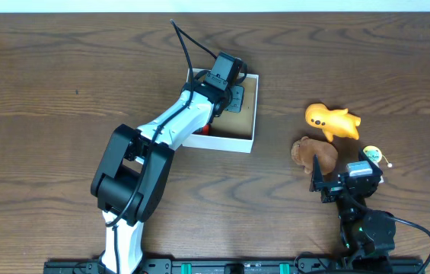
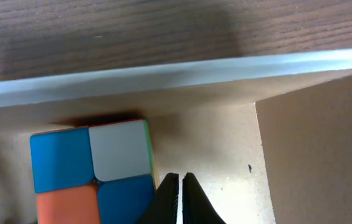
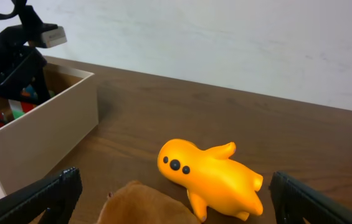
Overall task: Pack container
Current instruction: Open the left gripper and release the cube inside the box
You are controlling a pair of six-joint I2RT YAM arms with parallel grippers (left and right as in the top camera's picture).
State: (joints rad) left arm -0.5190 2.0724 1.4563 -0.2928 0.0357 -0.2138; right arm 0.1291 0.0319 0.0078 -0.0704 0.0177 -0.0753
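— What lies on the wooden table (image 1: 62,76)?
— An orange toy (image 1: 331,120) with black dots, and a brown toy (image 1: 304,148) just beside it.
— Anything else?
— A small yellow-green round thing (image 1: 373,155) near them, and a white wall (image 3: 225,37) behind.

The container (image 1: 226,141) is a small square box with low white walls and a tan cardboard inside. It is open-topped and sits flat on the desk (image 1: 62,91), slightly askew, just above the middle of the overhead frame.
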